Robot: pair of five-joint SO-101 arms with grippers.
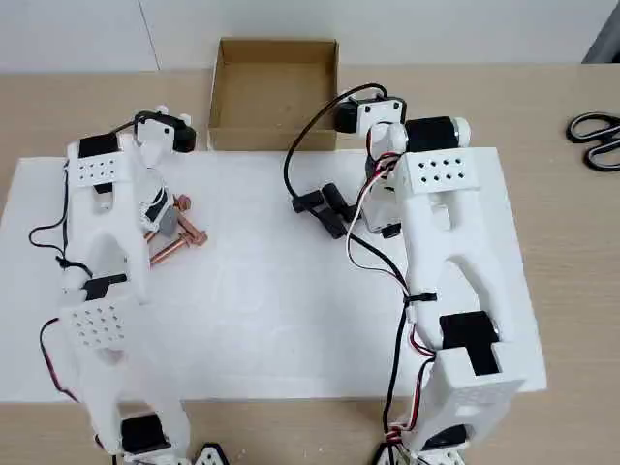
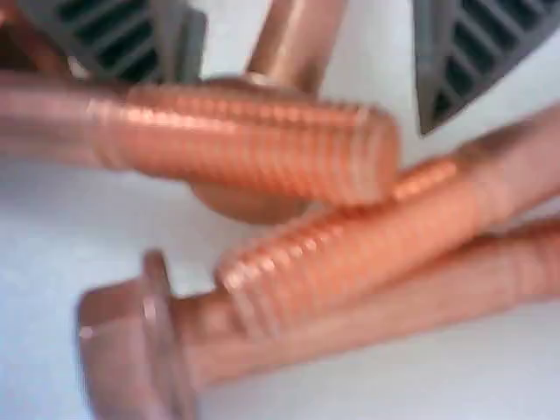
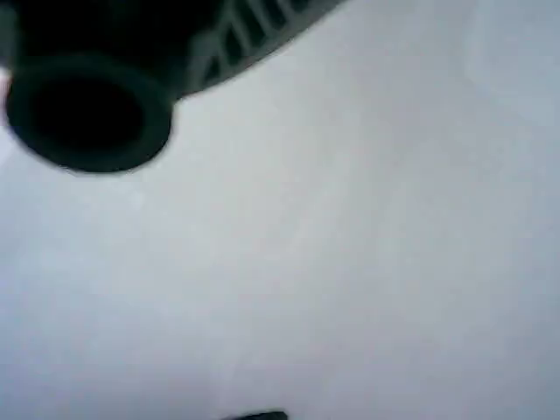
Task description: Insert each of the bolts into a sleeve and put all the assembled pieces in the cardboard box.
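Note:
Several copper bolts point(image 1: 177, 240) lie in a loose heap on the white mat point(image 1: 262, 320) at the left. My left gripper point(image 1: 167, 215) hangs low over them. Up close, the threaded bolts point(image 2: 262, 149) cross each other, and my left gripper point(image 2: 297, 44) stands open with a grey finger point(image 2: 472, 52) on either side of the heap. Black sleeves point(image 1: 327, 207) lie near the mat's middle. My right gripper point(image 1: 353, 215) is down at them. It is shut on a black sleeve point(image 3: 87, 114), whose round bore faces the camera beside a ribbed grey finger point(image 3: 249, 31).
The open cardboard box point(image 1: 275, 60) stands at the back, between the two arms. Scissors point(image 1: 595, 138) lie on the wooden table at the far right. Black and red cables point(image 1: 387, 271) trail along the right arm.

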